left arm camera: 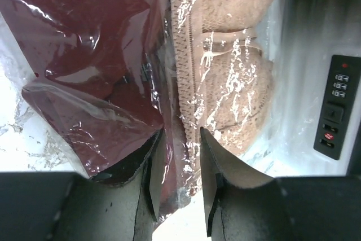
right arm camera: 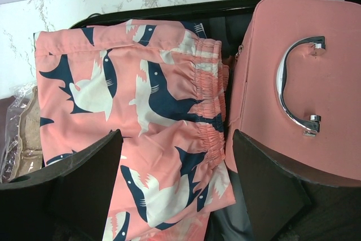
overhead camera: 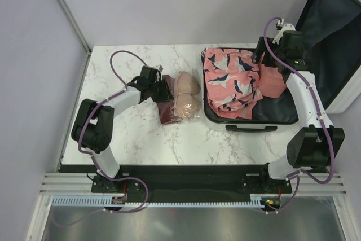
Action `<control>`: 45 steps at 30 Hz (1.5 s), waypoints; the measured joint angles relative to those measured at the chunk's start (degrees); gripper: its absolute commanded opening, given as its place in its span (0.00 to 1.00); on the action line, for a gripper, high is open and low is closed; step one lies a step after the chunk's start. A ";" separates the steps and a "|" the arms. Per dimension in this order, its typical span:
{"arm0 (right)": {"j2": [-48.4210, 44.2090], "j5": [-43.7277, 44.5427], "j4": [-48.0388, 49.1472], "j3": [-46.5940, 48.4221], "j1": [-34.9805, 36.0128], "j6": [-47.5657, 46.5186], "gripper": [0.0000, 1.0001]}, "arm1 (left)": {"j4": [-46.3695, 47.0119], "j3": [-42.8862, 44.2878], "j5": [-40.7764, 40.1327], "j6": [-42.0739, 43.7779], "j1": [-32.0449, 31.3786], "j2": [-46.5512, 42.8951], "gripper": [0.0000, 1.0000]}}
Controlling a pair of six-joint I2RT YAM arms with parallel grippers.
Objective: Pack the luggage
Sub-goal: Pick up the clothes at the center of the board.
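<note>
The luggage (overhead camera: 251, 121) lies open at the table's right, its dark lid (overhead camera: 333, 32) standing open at the right. Inside it lie pink shark-print shorts (overhead camera: 231, 80) and, to their right, a small pink case (overhead camera: 274, 83) with a chrome handle (right arm camera: 293, 86). My right gripper (right arm camera: 176, 136) hangs open above the seam between the shorts (right arm camera: 141, 100) and the case. A clear plastic bag (overhead camera: 183, 103) holding maroon and beige garments lies left of the luggage. My left gripper (left arm camera: 181, 134) is part open at the bag's near edge (left arm camera: 175, 83), film between the fingers.
The luggage's white side with its combination lock (left arm camera: 337, 108) stands just right of the bag. A black carry handle (overhead camera: 251, 128) juts from the luggage's near side. White marble tabletop (overhead camera: 113, 66) spreads to the left, with grey walls behind.
</note>
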 measured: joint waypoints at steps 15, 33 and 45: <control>0.00 0.04 -0.07 0.00 0.26 -0.07 0.87 | 0.81 1.09 0.26 -0.11 -0.02 2.54 0.38; 0.00 0.07 -0.11 0.00 0.26 -0.11 0.87 | 4.46 1.64 2.71 -1.01 -0.17 3.28 0.39; 0.00 0.09 -0.31 -0.35 0.37 -0.15 0.87 | 6.62 2.97 4.15 -1.42 -0.76 6.23 0.38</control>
